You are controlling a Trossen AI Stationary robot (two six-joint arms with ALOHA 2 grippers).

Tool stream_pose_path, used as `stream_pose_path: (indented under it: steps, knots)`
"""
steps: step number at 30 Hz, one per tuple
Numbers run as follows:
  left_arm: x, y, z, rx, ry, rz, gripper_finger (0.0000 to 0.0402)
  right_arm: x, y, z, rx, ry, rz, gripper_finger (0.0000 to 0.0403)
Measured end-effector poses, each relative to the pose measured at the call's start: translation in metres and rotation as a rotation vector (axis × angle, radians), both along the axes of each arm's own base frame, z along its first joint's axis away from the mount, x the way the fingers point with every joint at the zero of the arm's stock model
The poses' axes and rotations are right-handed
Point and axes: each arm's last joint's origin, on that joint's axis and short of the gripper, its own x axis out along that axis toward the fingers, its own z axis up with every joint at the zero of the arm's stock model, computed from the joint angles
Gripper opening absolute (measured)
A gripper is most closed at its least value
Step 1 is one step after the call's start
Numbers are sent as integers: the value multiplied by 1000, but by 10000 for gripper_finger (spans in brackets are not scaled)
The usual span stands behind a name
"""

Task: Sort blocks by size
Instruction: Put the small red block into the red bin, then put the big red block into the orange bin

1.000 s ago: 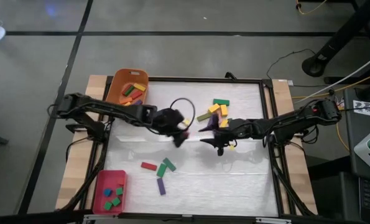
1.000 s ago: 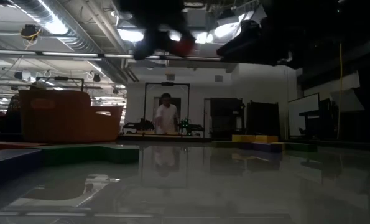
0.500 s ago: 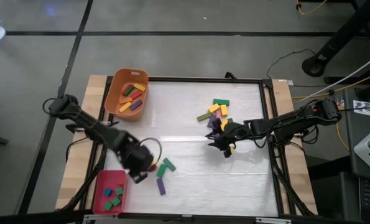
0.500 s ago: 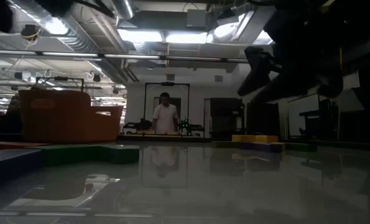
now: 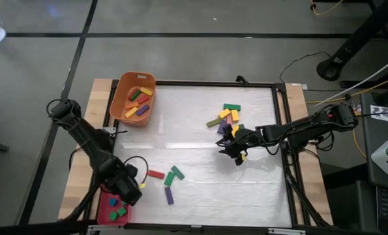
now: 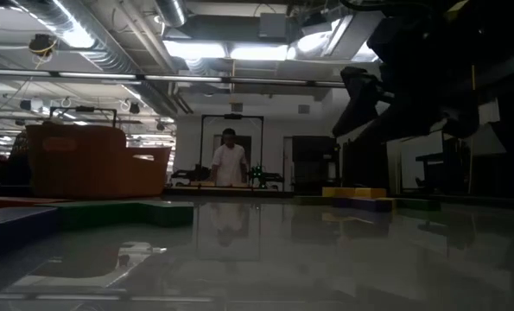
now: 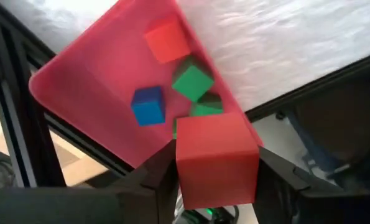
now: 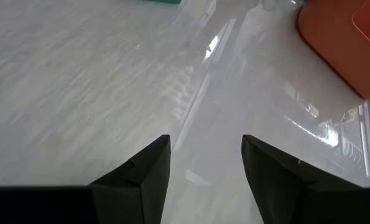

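Observation:
My left gripper (image 5: 130,194) is over the flat red tray (image 5: 105,198) at the table's near left corner, shut on a red cube (image 7: 216,158). The tray (image 7: 79,87) holds a red cube (image 7: 166,38), a blue one (image 7: 148,105) and green ones (image 7: 193,82). My right gripper (image 5: 233,154) is open and empty, just on the near side of a cluster of yellow, green, olive and purple blocks (image 5: 227,117). Its fingers (image 8: 141,168) stand over bare table. A red bar (image 5: 156,174), green pieces (image 5: 174,175) and a purple bar (image 5: 169,194) lie on the table near the tray. My left gripper pinches the red cube by two opposite sides (image 7: 183,163) between its two fingers. The fingers come from above, pointing down. The cube is lifted clear, above the tray's rim.
An orange tub (image 5: 134,99) with several bars stands at the far left. A black frame (image 5: 282,130) borders the white table surface. A person (image 6: 231,164) stands in the room far behind the table. There is open table between the two block groups.
My left gripper has swung from the table's middle toward the near left corner, carrying the red cube, and now is over the red tray. My right gripper has moved slightly down toward the table, beside the block cluster.

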Motion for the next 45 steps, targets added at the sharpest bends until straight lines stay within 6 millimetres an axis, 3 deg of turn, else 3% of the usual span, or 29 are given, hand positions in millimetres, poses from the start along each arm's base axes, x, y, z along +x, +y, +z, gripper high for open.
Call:
stream_pose_path:
  steps: [6, 18, 25, 30, 37, 40, 45]
  knots:
    - [-7, 1, -2, 106, 14, 94, 152, 0, 0, 0, 0, 0, 0, 198]
    - [-10, 4, -2, 139, 36, 88, 153, 0, 0, 0, -1, 1, 0, 198]
    - [-10, 4, -2, 139, 32, 72, 180, 0, 0, 0, -1, 1, 0, 198]
    - [-2, 10, -3, 199, -81, -2, 188, 0, 0, 0, -1, 2, 0, 198]
    - [20, 33, -1, 568, -403, -224, 188, 0, 0, 0, -1, 2, 0, 198]
    - [28, 43, -1, 682, -441, -390, 189, 0, 0, 0, -1, 2, 0, 198]
    - [47, 49, -9, 722, -440, -637, 189, 0, 0, 0, -1, 3, 0, 198]
